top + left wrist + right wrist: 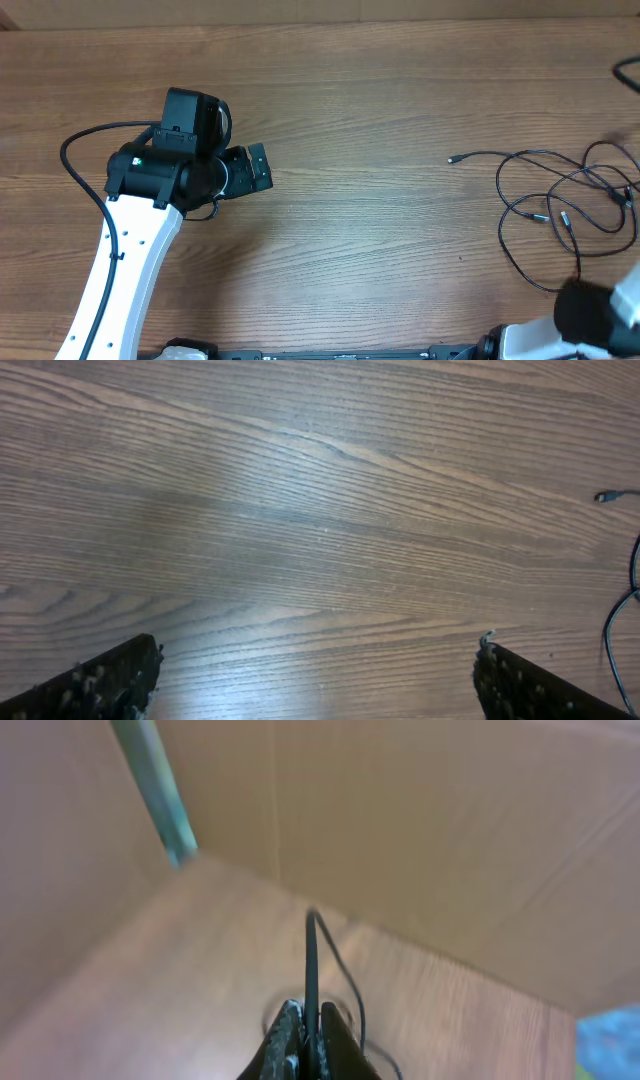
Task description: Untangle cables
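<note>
Pinching one strand (311, 955): right jaws are pressed together on a thin black cord. It leaves the tips straight ahead, then drops to the tabletop (195, 970) just beyond.

My read: the step in hand is drawing this strand out of the tangle. To do it well:
- Pull slow and low, away from the pile.
- Watch the other loops. If they drag along, stop and pin them with the other arm instead of yanking a knot tight.

Left jaws are spread wide, holding nothing, with bare tabletop between them. From there a plug (603, 497) lies far ahead-right and a bit of loop (622, 615) shows at the right edge. Both are well apart from the tips, so I'd guess that arm needs a long reach before it can help. Cables (565, 195) lie as loose overlapping loops, well to the right of the left jaws.

Hard to tell:
- Right wrist view is blurred, so it's unclear which loop the held strand belongs to.
- Overhead, the right arm (600, 315) is a blur and its jaws can't be made out.
- The pile is cut off at the frame edge.
- Crossings are too fine to trace.
</note>
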{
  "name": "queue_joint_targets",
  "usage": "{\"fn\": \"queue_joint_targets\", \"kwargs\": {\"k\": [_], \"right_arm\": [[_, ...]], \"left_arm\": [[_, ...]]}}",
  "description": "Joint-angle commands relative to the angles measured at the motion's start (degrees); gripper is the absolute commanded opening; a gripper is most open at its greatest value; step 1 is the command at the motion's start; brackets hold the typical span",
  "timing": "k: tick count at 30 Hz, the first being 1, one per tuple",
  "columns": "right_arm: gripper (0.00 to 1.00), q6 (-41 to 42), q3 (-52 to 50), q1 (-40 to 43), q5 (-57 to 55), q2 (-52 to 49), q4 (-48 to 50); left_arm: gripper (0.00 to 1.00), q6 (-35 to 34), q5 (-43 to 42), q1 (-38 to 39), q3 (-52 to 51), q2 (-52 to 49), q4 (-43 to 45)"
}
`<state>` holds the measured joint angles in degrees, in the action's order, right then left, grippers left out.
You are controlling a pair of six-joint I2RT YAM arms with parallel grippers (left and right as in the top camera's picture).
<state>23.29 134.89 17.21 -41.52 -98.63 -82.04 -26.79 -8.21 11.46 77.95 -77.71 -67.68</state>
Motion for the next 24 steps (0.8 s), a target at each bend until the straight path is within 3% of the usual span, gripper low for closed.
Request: {"fn": "queue_joint_targets", "kwargs": {"k": [1, 13, 14, 16, 19, 21, 24], "right_arm": [[0.04, 2.49, -3.10, 0.24, 2.01, -5.27, -2.56], [0.07, 2.47, -16.81, 1.57, 10.86, -9.51, -3.61], [0.14, 2.45, -17.33, 1.73, 11.65, -9.51, -3.65], [0.48, 2.16, -17.49, 1.81, 13.22, -9.51, -3.96], [0.83, 1.73, -17.44, 1.81, 14.86, -9.49, -4.35], [0.93, 1.57, -17.44, 1.77, 17.92, -9.49, -4.92], [0.95, -5.27, -17.42, 1.77, 30.25, -9.49, -4.85]], "left_arm": [[1.00, 1.09, -0.42, -0.17, 0.04, -0.15, -0.02], [1.00, 1.09, -0.42, -0.17, 0.04, -0.15, 0.02], [1.00, 1.09, -0.42, -0.17, 0.04, -0.15, 0.02], [1.00, 1.09, -0.42, -0.17, 0.04, -0.15, 0.07], [1.00, 1.14, -0.37, -0.17, 0.04, -0.15, 0.31], [1.00, 2.21, -0.15, -0.17, 0.04, -0.15, 0.90], [1.00, 4.39, 1.81, -0.15, 0.04, -0.15, 2.91]]}}
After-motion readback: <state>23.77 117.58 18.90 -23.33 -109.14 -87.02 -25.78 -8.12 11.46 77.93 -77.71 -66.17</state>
